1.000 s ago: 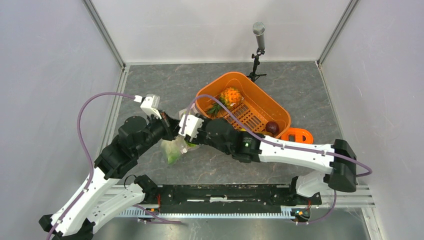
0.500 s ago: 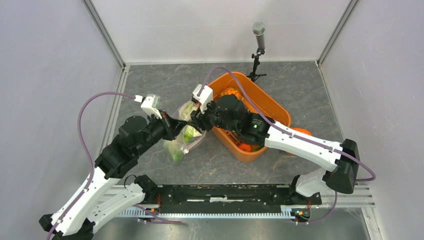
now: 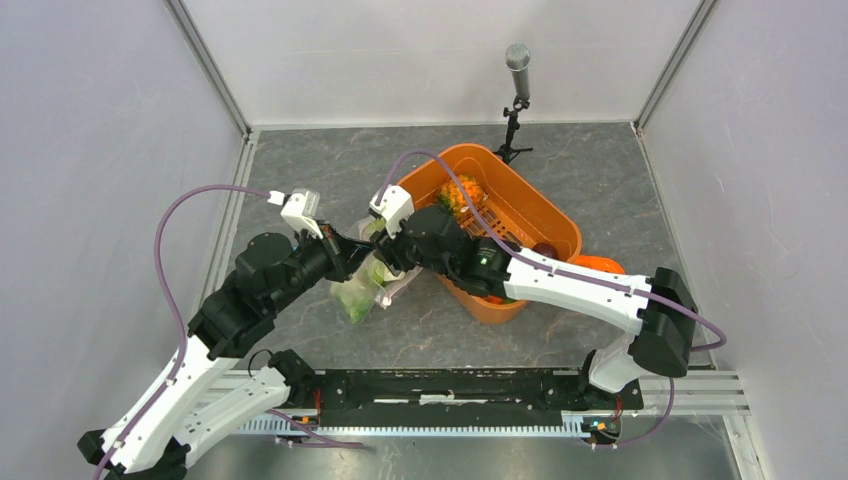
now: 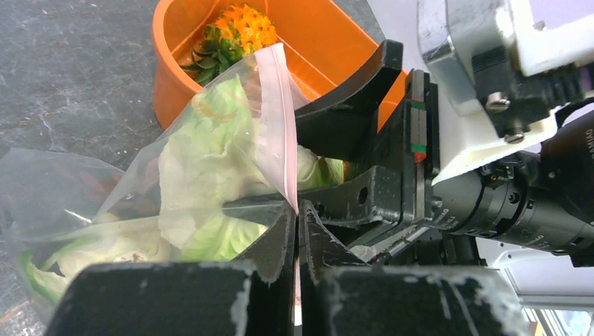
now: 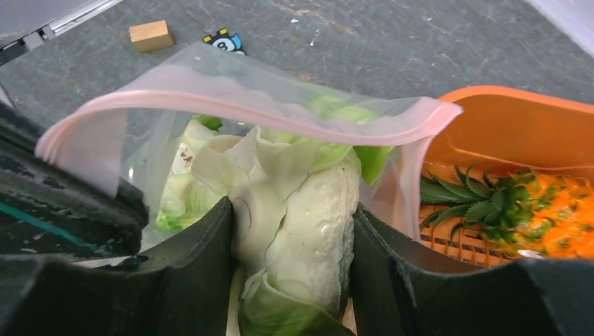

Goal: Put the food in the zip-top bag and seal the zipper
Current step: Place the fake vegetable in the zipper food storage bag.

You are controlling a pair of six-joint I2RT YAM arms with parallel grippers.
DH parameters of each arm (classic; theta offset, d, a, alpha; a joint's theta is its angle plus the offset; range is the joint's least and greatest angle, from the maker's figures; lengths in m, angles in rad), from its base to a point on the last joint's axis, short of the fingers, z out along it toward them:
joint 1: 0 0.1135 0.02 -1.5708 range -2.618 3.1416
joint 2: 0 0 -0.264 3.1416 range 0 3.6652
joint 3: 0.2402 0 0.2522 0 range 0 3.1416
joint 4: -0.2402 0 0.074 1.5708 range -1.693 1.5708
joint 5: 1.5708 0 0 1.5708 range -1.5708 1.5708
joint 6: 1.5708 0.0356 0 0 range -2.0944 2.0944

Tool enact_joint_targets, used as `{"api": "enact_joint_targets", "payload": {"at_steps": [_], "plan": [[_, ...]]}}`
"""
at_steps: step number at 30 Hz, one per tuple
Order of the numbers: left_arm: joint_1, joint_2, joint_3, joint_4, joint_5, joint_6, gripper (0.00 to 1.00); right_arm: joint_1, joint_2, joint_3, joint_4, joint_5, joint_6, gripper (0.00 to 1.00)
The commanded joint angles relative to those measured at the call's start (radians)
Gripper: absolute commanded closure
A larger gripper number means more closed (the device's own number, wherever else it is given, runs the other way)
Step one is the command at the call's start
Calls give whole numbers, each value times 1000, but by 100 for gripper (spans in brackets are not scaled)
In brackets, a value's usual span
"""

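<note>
1. My left gripper [image 4: 297,213] is pinched tight on the pink zipper [image 4: 277,119] of the clear bag [image 4: 84,189] and holds that edge up.
2. My right gripper [image 5: 288,236] squeezes a pale cabbage [image 5: 312,210] between its two fingers, right at the bag's open mouth.
3. Green cabbage [image 4: 203,168] leaves lie inside the bag.
4. The bag is just beside the orange basket [image 5: 518,119].
5. A pineapple [image 5: 539,210] lies in the basket.
6. A small wooden block [image 5: 150,35] sits on the grey table [image 5: 392,42], past the bag.
</note>
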Motion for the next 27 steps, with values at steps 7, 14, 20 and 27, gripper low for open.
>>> {"api": "enact_joint_targets", "payload": {"at_steps": [7,14,20,27], "plan": [[-2,-13,23,90,43,-53,98,-1,-34,-121,461,-1,82,58],[-2,-72,23,65,-34,-55,98,4,88,-24,294,1,4,34],[-2,-108,15,20,-137,-61,98,-53,-65,-51,295,-204,24,3],[-2,-101,22,-1,-170,-54,98,-62,-125,14,173,-265,-40,2]]}}
